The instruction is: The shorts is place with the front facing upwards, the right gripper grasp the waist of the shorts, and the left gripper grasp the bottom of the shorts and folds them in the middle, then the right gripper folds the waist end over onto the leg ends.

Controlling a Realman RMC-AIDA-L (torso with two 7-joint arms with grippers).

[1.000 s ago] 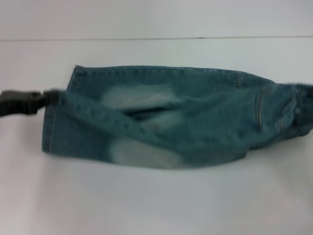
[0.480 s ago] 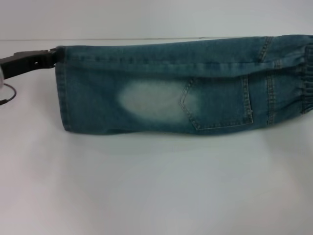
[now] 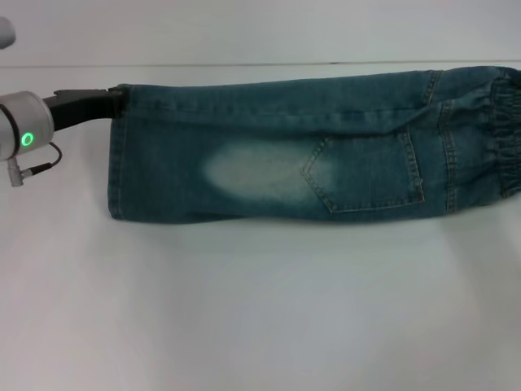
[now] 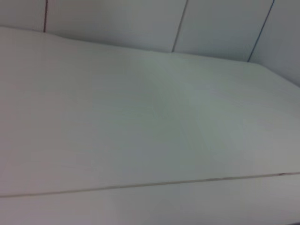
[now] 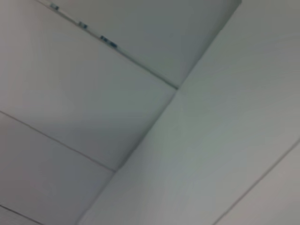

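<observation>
White table [image 3: 244, 326]: left claw [image 3: 120, 102] reaches sideways, pinching shorts [image 3: 326, 155] at leg ends [image 3: 122, 155].

Left wrist view: no fingers, gripper or garment appear, so nothing can be placed relative to the fingers. The picture is filled by a plain white flat surface [image 4: 140, 122]. One thin dark seam line [image 4: 140, 184] crosses it from side to side. Beyond its far edge stands a pale panelled wall [image 4: 112, 23], split by three narrow dark joints [image 4: 180, 26]
</observation>
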